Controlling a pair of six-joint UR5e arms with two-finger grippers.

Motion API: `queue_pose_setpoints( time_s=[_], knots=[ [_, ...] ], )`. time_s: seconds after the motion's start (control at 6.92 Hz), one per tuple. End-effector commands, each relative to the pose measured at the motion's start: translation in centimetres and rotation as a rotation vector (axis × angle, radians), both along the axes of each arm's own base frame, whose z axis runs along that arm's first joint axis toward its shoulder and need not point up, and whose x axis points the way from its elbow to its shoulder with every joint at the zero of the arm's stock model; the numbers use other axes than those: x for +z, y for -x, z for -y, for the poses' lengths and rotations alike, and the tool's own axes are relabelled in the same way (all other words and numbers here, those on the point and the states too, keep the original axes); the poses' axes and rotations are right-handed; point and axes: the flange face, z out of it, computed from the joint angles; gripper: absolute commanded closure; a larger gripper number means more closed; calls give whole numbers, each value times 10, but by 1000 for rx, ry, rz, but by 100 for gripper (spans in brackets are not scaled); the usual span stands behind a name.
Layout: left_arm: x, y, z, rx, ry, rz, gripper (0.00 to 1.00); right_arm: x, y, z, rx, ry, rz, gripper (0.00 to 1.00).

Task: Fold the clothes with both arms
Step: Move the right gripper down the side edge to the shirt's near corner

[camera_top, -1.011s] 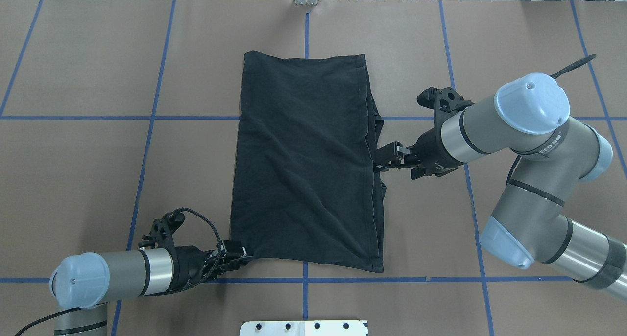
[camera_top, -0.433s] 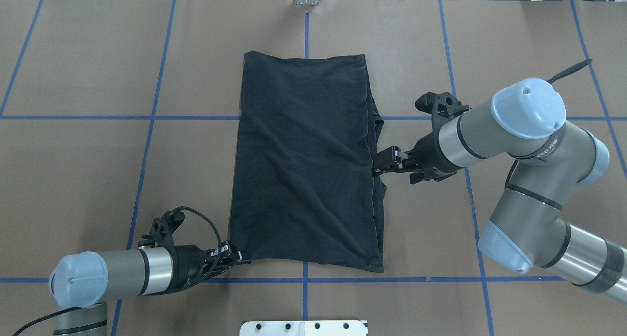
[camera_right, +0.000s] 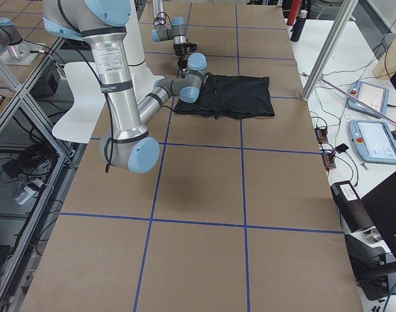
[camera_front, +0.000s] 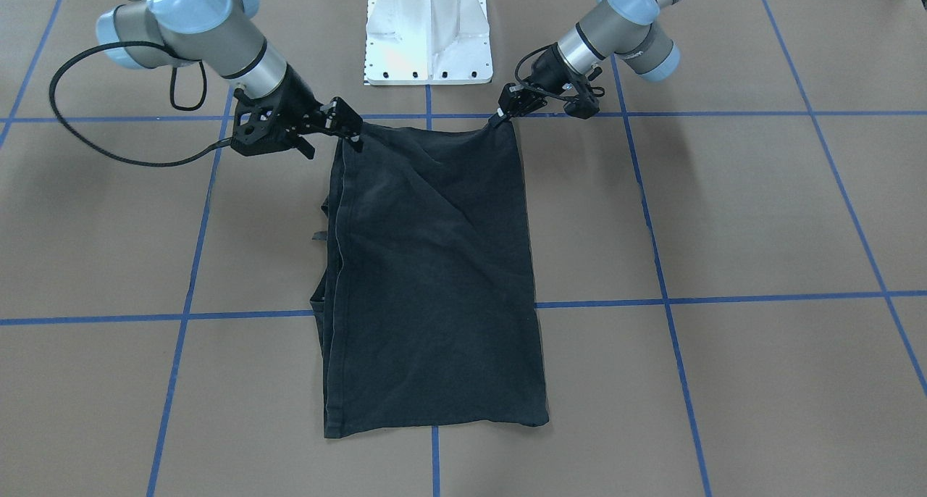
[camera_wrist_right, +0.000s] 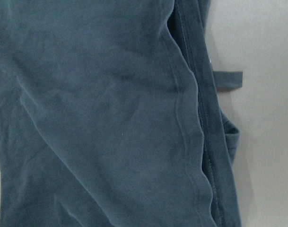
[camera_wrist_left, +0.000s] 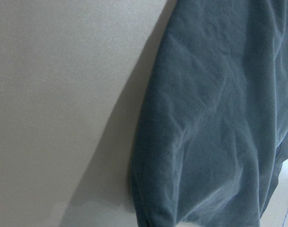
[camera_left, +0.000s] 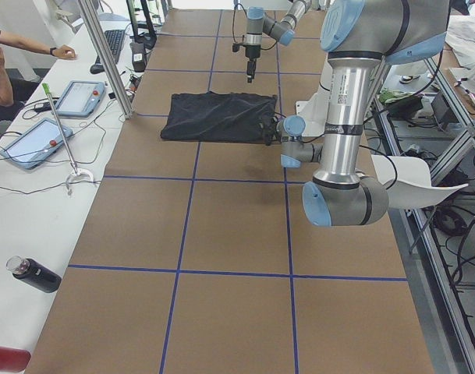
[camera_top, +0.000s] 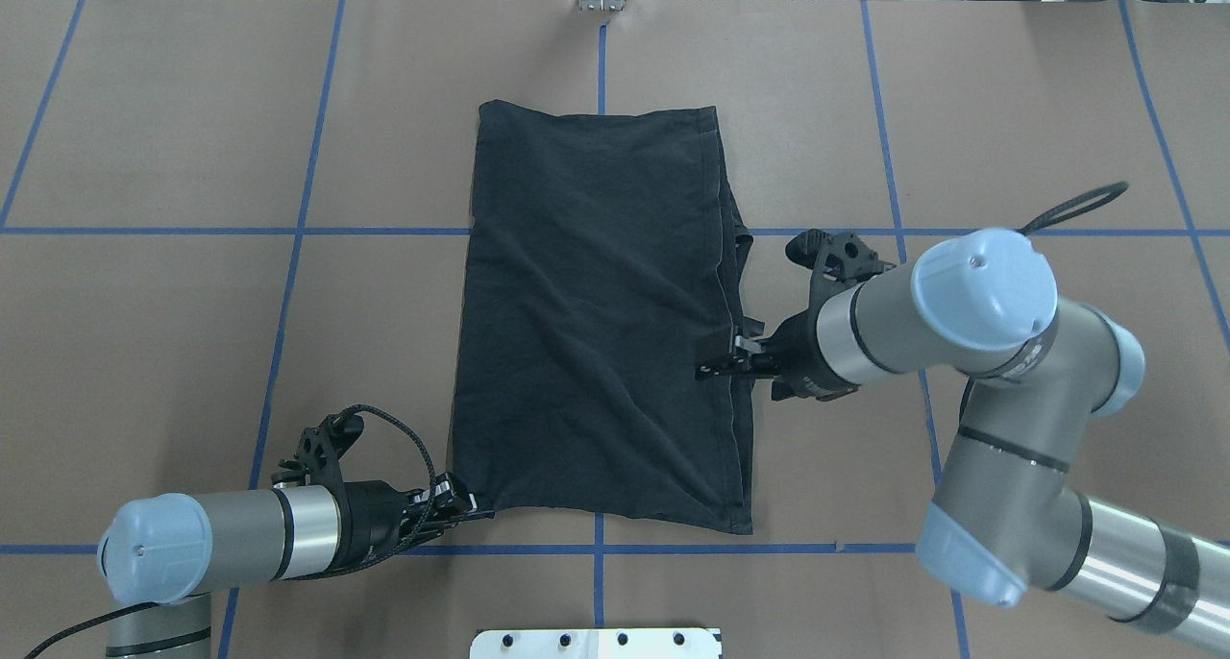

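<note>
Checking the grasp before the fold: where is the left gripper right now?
In the overhead view, the left gripper sits lower left, at the near-left corner of the black T-shirt.

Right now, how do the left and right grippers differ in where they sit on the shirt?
Left gripper is at the T-shirt's near corner, apparently pinching it; right gripper is over its long right-hand edge. Left lies low, near horizontal; right looks raised, grip unclear. Both point at the T-shirt.
</note>
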Motion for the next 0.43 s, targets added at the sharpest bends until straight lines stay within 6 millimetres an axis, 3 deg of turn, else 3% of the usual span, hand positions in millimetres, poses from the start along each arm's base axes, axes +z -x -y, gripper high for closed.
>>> queue_pose_setpoints(
  time_s=[0.0, 0.29],
  knots=[
    [1, 0, 0, 0, 1, 1, 100, 3, 31, -40, 47, 103, -20, 0],
    [1, 0, -1, 2, 5, 1, 100, 13, 57, -63, 40, 142, -171, 0]
  ],
)
